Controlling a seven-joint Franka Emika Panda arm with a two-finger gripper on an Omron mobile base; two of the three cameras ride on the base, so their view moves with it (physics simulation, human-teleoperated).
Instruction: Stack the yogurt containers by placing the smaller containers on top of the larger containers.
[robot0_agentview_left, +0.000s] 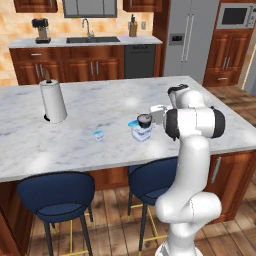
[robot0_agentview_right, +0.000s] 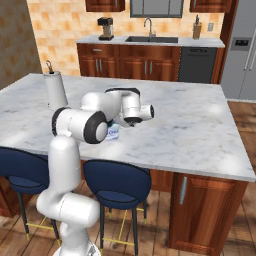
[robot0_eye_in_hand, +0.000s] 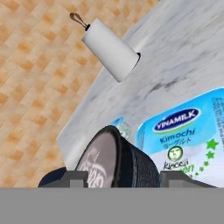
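Note:
My gripper (robot0_agentview_left: 148, 118) is shut on the dark round yogurt cup (robot0_agentview_left: 144, 119), which sits right over the light-blue lid of the squarish white tub (robot0_agentview_left: 140, 132). I cannot tell whether cup and lid touch. In the hand view the dark cup (robot0_eye_in_hand: 118, 159) lies tilted between my fingertips (robot0_eye_in_hand: 75, 177), with the tub's blue "Vinamilk" lid (robot0_eye_in_hand: 188, 131) just beyond it on the right. The tiny white cup with a blue top (robot0_agentview_left: 99, 135) stands alone on the marble, left of the tub. In the right base view the tub (robot0_agentview_right: 113, 133) peeks out below my forearm.
A tall white paper towel roll (robot0_agentview_left: 53, 101) stands at the island's far left. The marble island top (robot0_agentview_left: 100, 105) stretches wide around the tub. Two blue stools (robot0_agentview_left: 56, 195) are tucked under the near edge. Sink counter and fridge line the back wall.

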